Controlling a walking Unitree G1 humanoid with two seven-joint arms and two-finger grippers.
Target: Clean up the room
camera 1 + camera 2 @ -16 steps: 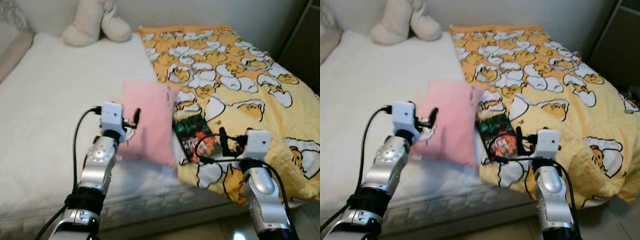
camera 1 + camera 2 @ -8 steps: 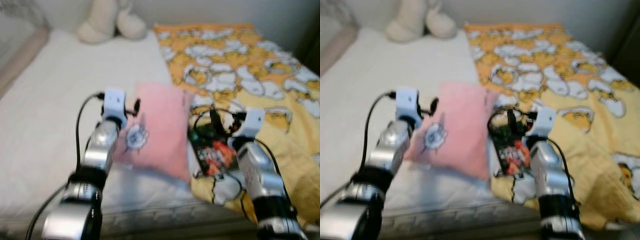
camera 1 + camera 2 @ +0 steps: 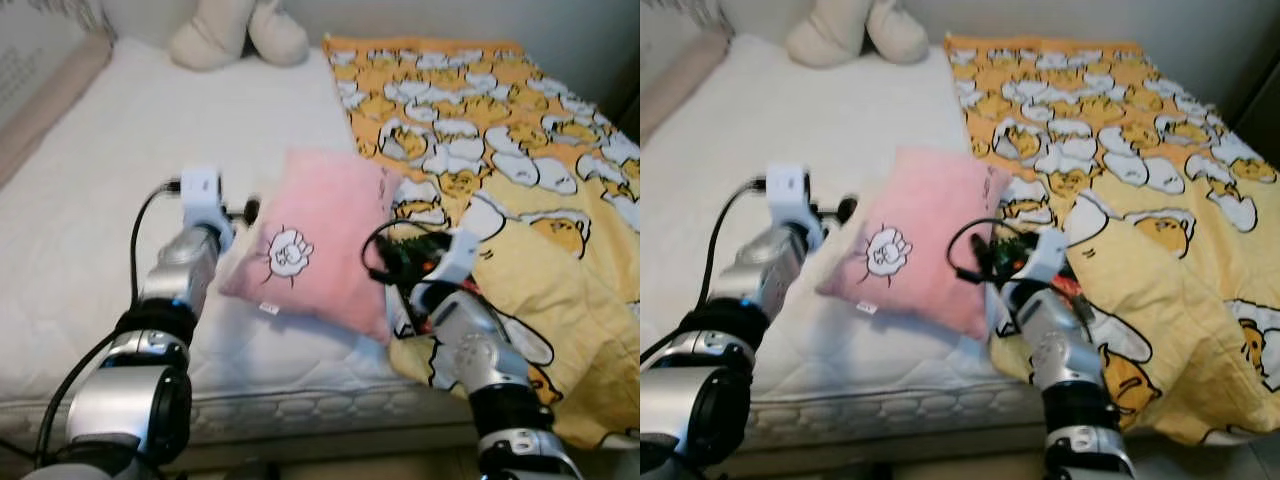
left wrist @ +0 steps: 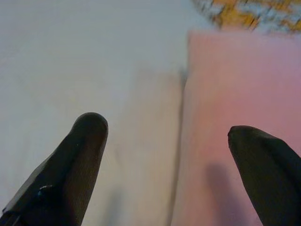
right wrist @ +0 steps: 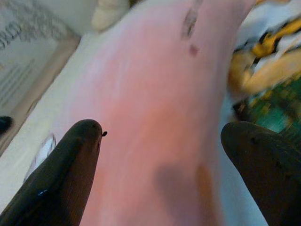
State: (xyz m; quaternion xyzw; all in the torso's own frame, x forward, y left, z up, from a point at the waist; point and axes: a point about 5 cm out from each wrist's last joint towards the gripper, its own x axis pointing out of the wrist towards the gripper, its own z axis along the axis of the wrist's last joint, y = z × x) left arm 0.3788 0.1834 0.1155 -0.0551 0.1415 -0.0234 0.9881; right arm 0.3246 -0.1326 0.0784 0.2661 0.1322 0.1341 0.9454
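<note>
Pink and soft, the pillow (image 3: 318, 240) lies on the white mattress (image 3: 90, 220) of the bed, near its front edge, with a small white cartoon print facing up. Its right edge touches the yellow blanket (image 3: 520, 200), which is patterned with white and orange egg figures and covers the right half of the bed. A dark green book (image 5: 275, 115) lies just beside the pillow, on the edge of the blanket, partly hidden behind the right arm.

The left claw (image 4: 171, 155) sits at the pillow's left edge with its two black fingers (image 4: 70, 174) spread wide, one over the mattress and one over the pink fabric, gripping nothing. The right claw (image 5: 178, 160) is at the pillow's right side, its fingers (image 5: 66, 174) likewise wide apart with the pillow's surface between them, not closed on it.

At the head of the bed, well apart from the pillow, a cream plush toy (image 3: 240, 30) rests against the wall.
</note>
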